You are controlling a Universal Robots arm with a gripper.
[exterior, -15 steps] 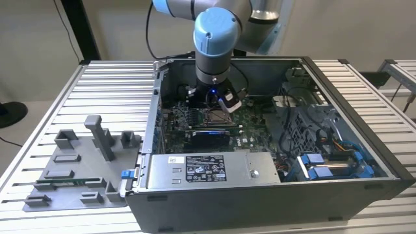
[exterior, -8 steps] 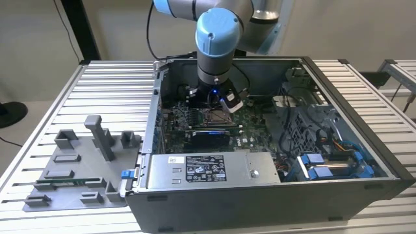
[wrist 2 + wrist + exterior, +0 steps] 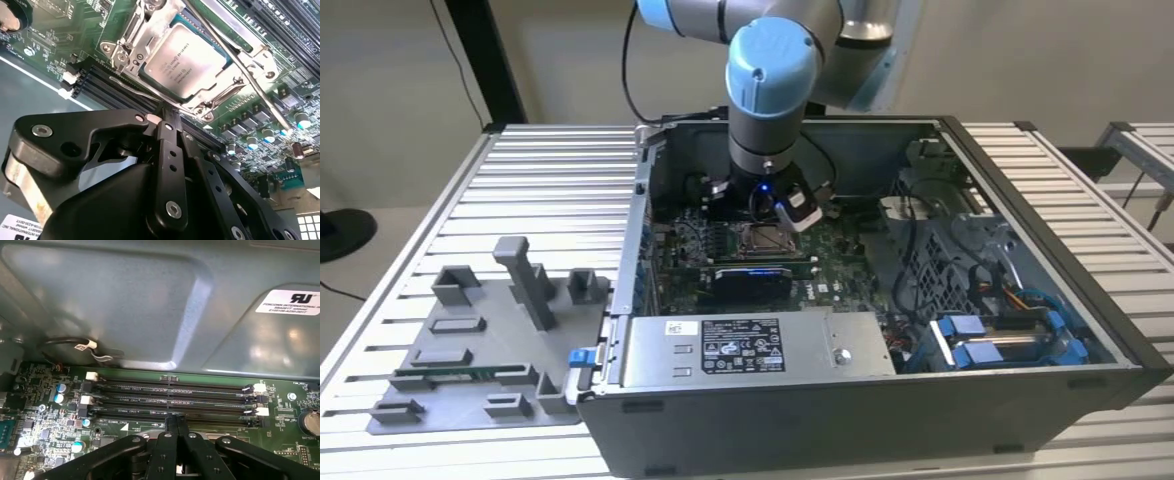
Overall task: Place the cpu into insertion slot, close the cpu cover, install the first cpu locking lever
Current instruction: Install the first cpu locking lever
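The cpu [image 3: 187,60], a silvery square chip, lies flat in the insertion slot [image 3: 115,52] on the green board. The cpu cover [image 3: 155,27], a silvery metal frame, lies down around the chip. One thin locking lever rod [image 3: 250,85] runs slanted along one side of the socket. Another rod [image 3: 132,89] runs along the side nearest my gripper. My gripper [image 3: 162,116] hovers right at that edge, with its black fingers pressed together and nothing visible between them. In the exterior view the gripper [image 3: 767,207] hangs inside the case just above the socket [image 3: 765,238].
Long black memory slots [image 3: 170,395] lie just beyond the fingertips, below the grey case wall [image 3: 150,300]. The power supply box [image 3: 734,345] and blue drive cages [image 3: 1001,340] fill the case's near side. A grey fixture plate [image 3: 480,340] sits on the table at the exterior view's left.
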